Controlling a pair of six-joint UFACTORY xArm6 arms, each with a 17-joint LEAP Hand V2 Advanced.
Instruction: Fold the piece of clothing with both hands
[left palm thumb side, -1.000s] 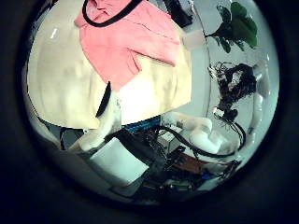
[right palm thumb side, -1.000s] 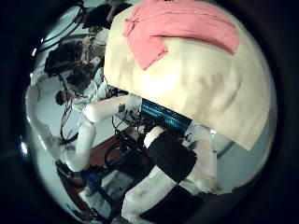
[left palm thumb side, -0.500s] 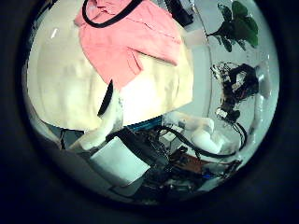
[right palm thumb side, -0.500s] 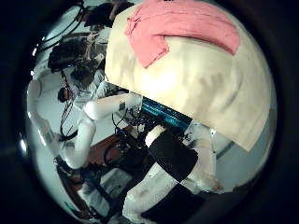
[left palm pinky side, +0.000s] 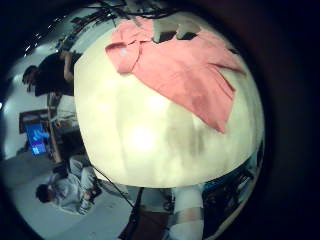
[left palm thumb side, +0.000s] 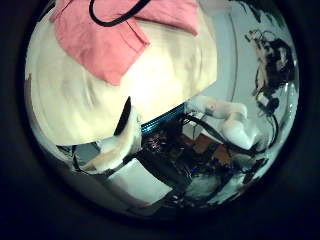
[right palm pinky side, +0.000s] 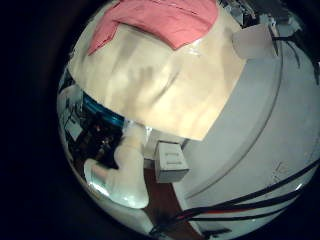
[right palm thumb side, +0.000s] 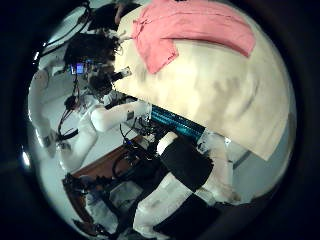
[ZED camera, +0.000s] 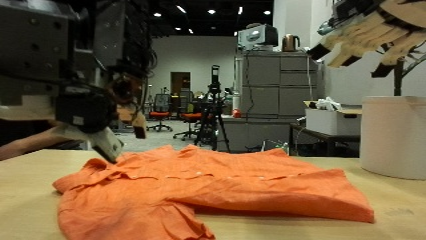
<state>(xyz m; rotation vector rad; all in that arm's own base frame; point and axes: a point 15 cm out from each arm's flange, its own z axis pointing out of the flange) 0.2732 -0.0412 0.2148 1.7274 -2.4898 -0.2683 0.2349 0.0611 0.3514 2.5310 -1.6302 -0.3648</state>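
Pale tan worktop fills the bottom of the outside view. Room behind is an office or lab: red office chairs far back, then a tripod, a tall grey cabinet with a kettle on top, a white box, and a big white cylinder standing at the worktop's far edge.

Left hand hangs close to the camera, above the shirt's collar end. Its fingers point down, loosely extended and empty; the tips are above the cloth, not touching it.

Orange shirt lies flat on the worktop between the two hands, spread out and wrinkled. The near sleeve runs toward the camera and the hem edge is slightly raised off the worktop on the right hand's side.

Right hand is high up, well above the shirt's far end. Its fingers are spread and fairly straight, holding nothing.

Palm views:
- Left little finger side: shirt lies on the worktop, well away from the palm.
- Left thumb side: shirt lies on the worktop, and one white finger reaches over the worktop's edge, apart from the cloth.
- Right little finger side: shirt lies on the far part of the worktop.
- Right thumb side: shirt lies on the worktop, with the left hand's fingers close to its left end.
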